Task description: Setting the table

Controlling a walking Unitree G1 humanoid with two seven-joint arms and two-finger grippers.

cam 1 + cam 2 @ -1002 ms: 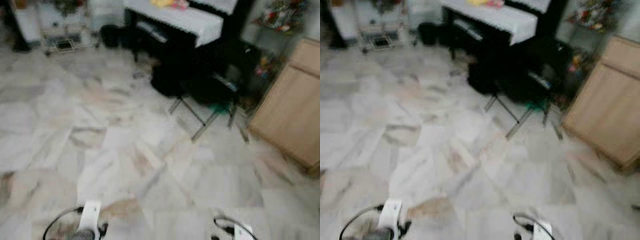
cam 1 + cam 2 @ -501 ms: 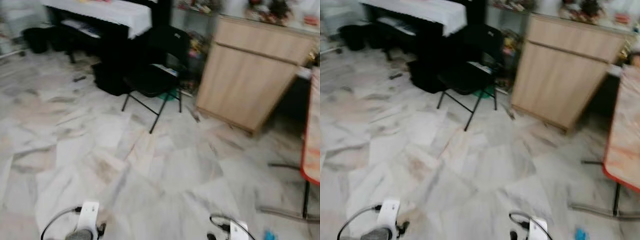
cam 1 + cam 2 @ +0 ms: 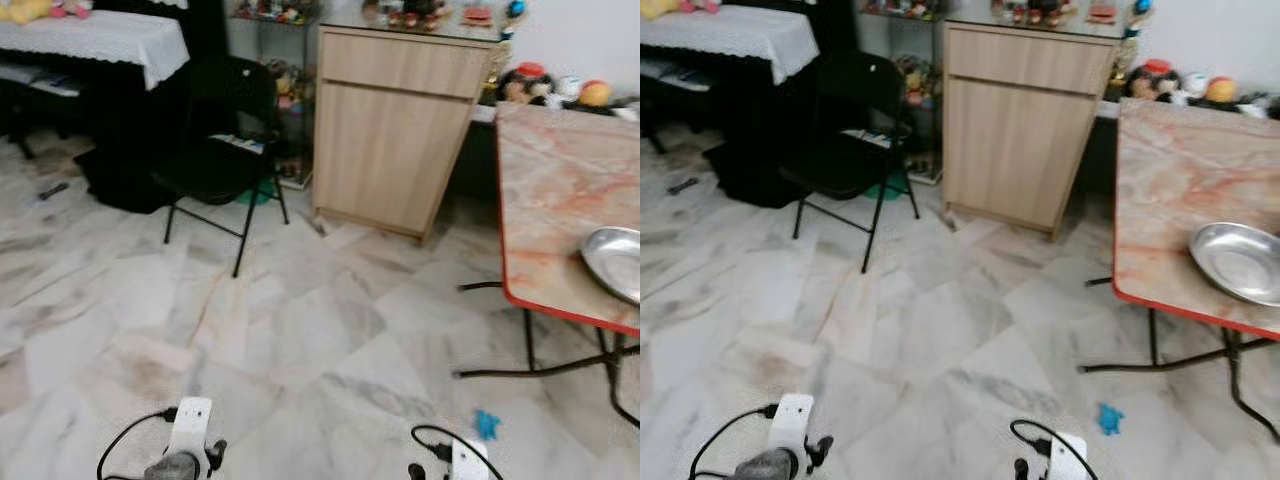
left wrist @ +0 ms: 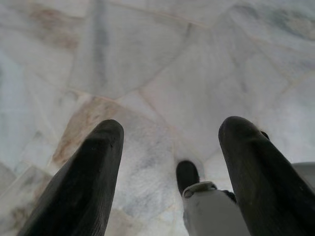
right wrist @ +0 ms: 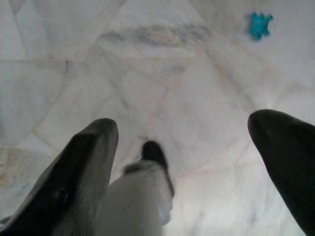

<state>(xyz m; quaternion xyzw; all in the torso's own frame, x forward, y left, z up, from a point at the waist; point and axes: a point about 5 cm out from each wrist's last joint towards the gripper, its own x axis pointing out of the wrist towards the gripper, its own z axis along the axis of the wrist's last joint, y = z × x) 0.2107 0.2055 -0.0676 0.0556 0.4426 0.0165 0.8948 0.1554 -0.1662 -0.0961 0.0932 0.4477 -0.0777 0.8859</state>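
I take the red-edged marble-patterned table (image 3: 1180, 200) as my landmark: it has come into view as my camera swung round. Beyond its far corner stands the tall light-wood cabinet (image 3: 395, 130), left of that the black folding chair (image 3: 215, 150). On the table's near edge sits the shiny round steel dish (image 3: 1240, 262). Left gripper (image 4: 170, 162) and right gripper (image 5: 184, 162) hang spread, empty. Walking in, I risk slipping on the small blue toy (image 5: 259, 25) in front of the table

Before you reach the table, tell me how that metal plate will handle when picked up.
The metal plate looks thin and rigid, so probably light. Its shiny surface and shallow sloped rim may slip in a claw. It sits near the table edge, so a push could slide it off.
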